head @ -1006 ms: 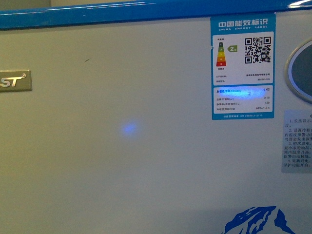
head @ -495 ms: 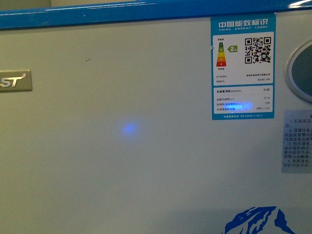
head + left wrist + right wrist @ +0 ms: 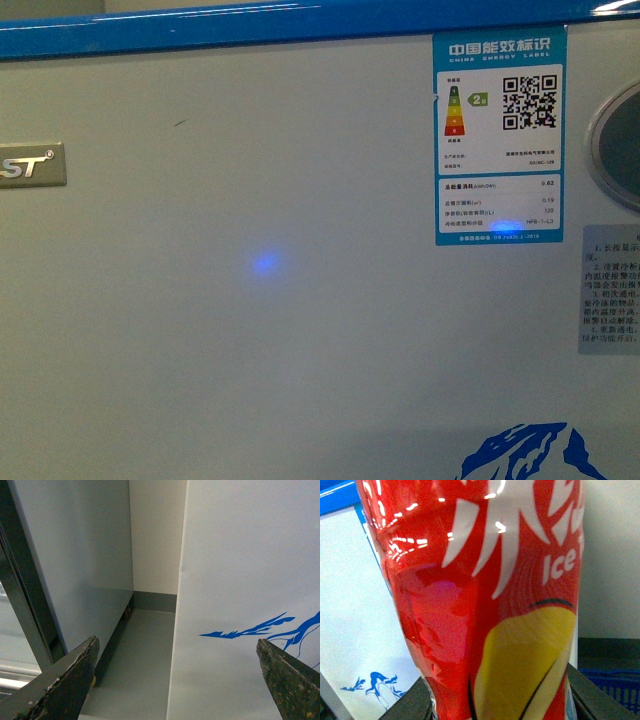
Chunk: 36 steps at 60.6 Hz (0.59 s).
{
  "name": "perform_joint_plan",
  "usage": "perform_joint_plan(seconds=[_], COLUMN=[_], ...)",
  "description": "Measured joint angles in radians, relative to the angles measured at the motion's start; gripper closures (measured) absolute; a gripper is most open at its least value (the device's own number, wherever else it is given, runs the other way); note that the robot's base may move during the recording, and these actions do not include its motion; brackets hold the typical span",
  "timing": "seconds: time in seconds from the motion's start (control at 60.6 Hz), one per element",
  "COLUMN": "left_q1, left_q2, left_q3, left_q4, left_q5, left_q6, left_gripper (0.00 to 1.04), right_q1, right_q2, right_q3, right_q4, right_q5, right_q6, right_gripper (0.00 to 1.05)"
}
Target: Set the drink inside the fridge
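Step in hand: carry phase. The drink (image 3: 485, 605) is clamped between the right gripper's (image 3: 502, 706) fingers and fills the right wrist view. Red label is close up; cap and liquid are out of frame. It is not yet in the fridge (image 3: 250, 350).

Left gripper (image 3: 172, 680): jaws wide apart, nothing between them, hanging near the left edge of the fridge's front with its blue picture.

Front view: the fridge's white front fills the frame, with the rim (image 3: 250, 25) along the top and a label (image 3: 498, 140) at upper right. The lid is not in view, so I cannot tell whether it is slid back.

Next move, as I judge: raise the drink above the rim, check the lid is open, then lower it in.

Room: grey floor (image 3: 145, 650), cream wall (image 3: 157, 535), a grey cabinet (image 3: 80, 555) near the fridge with a gap between them, and a blue basket (image 3: 615, 685) low behind the drink.
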Motion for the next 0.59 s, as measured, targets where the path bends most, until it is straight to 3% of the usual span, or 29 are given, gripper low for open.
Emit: perform_joint_plan(seconds=[0.594], left_q1=[0.000], left_q2=[0.000], left_q3=[0.000], left_q4=[0.000], left_q5=[0.001], left_q6=[0.000], left_gripper=[0.08], right_q1=[-0.002], right_q2=[-0.004], right_q3=[-0.001], right_q4=[-0.012], right_q5=[0.021], right_q6=[-0.011], right_gripper=[0.62])
